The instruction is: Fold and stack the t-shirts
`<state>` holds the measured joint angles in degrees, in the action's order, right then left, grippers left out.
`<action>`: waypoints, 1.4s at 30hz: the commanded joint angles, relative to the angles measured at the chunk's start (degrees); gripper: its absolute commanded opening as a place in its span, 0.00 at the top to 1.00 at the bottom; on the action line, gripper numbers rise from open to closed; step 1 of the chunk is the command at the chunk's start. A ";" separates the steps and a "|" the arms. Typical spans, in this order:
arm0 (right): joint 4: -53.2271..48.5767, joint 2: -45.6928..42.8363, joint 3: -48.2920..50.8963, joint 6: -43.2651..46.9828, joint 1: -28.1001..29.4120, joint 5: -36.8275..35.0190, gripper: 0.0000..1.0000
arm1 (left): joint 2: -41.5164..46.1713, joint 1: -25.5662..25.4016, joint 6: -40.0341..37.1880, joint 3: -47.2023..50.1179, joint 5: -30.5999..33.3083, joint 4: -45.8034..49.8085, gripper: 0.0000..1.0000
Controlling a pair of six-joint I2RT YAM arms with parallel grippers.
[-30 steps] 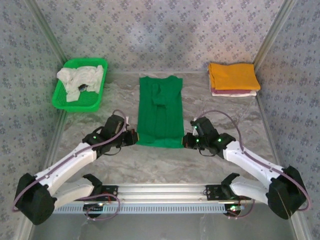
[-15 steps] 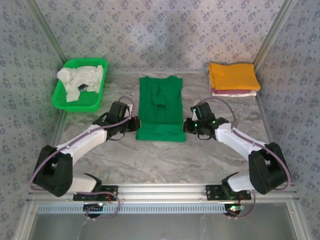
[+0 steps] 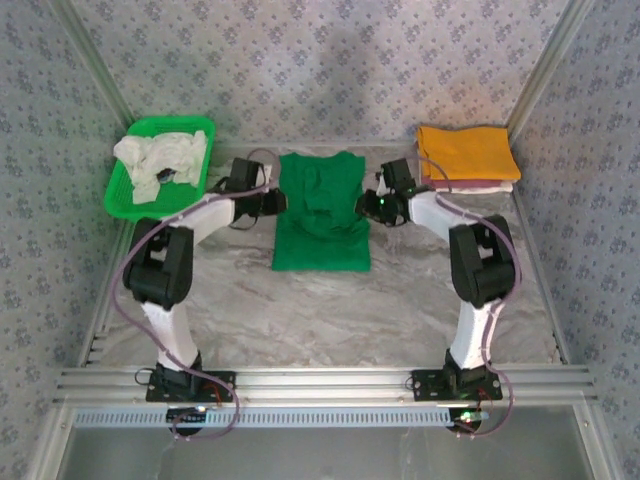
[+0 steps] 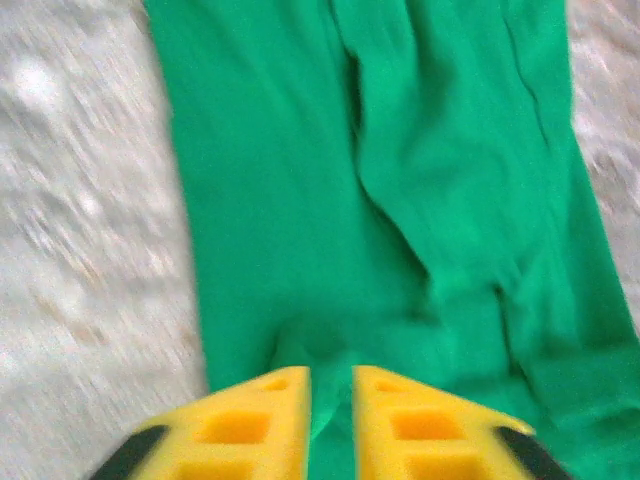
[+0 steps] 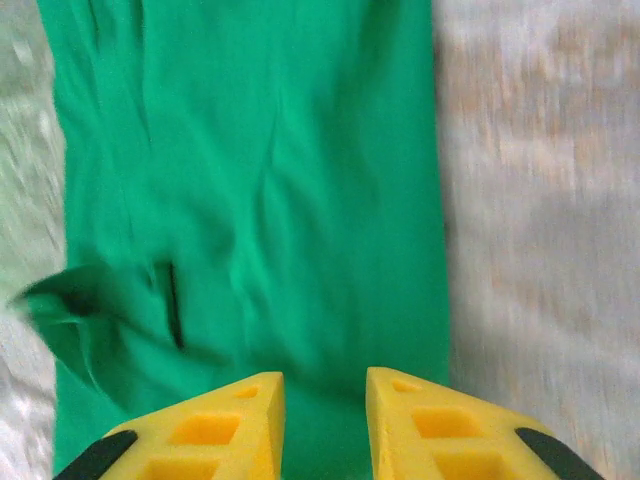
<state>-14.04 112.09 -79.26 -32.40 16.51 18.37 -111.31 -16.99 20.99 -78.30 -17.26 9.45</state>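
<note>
On the marbled table (image 3: 300,310) the green t-shirt (image 3: 322,215) lies centred, long axis running away from me, with my left gripper (image 3: 278,203) at its left edge and my right gripper (image 3: 362,205) at its right. The right fingers stand slightly parted over flat cloth; the left show a narrow slit with green in it, and I cannot tell if it is pinched. The orange-yellow stack (image 3: 465,152) sits far right, nearer my right arm; the basket (image 3: 130,205) sits far left.

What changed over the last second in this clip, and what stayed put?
Both arms swung away from their bases, the left gripper and right gripper carrying the near hem of the green t-shirt toward its collar, doubling it over. Their jaws now stand slightly parted, apparently releasing. The basket and the orange-yellow stack stayed put.
</note>
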 commanded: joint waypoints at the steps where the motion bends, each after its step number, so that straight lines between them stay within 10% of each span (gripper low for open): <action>1: -4.35 3.07 -8.61 -0.82 -2.42 4.01 0.65 | -3.60 3.77 -0.21 -9.56 -2.31 3.05 0.65; 14: -1.26 -18.45 19.06 1.76 3.46 3.42 0.68 | 12.33 -4.95 2.13 16.47 -2.86 -3.33 0.68; 33: 4.49 -8.72 25.88 -2.31 9.65 -0.44 0.86 | 11.77 -12.67 12.83 38.25 4.38 -18.87 0.79; 42: 1.85 -27.90 33.04 -5.76 12.27 -2.18 0.66 | 36.48 -13.30 17.98 46.86 8.72 -10.06 0.64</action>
<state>-9.96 89.80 -48.36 -35.94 28.95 18.11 -80.66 -30.50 36.64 -32.03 -11.25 -5.91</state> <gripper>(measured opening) 0.325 0.342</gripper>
